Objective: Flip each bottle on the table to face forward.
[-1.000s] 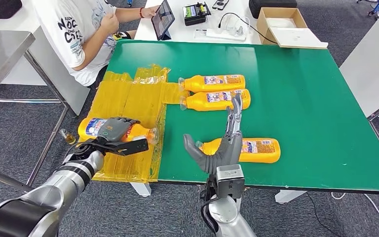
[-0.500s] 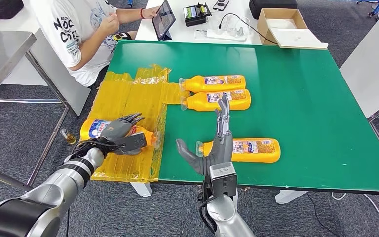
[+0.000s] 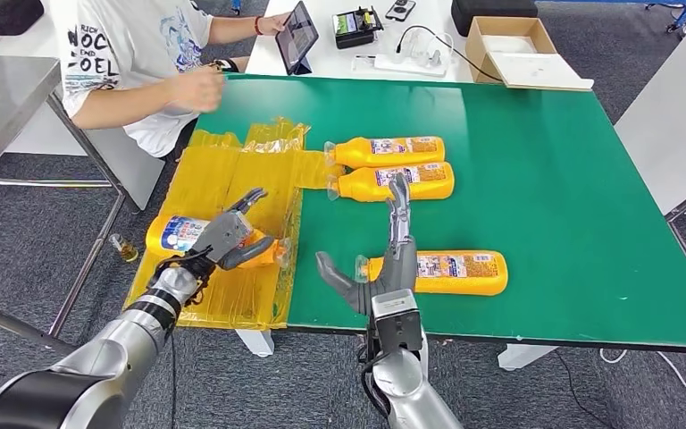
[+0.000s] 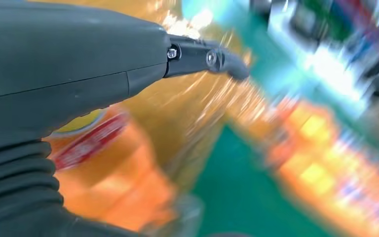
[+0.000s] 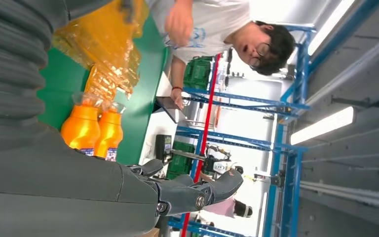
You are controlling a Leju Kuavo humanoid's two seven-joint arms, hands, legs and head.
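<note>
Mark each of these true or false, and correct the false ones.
1. Four orange bottles lie on their sides. True: two side by side, one near the front edge, one on the yellow plastic sheet.
2. The right hand grips the front bottle. False: it is open, fingers stretched out above the table.
3. The left hand is at the bottle on the plastic. True.
4. The table is blue. False: it is green.
5. The person holds a bottle. False: their hand at the table's corner holds no bottle.
</note>
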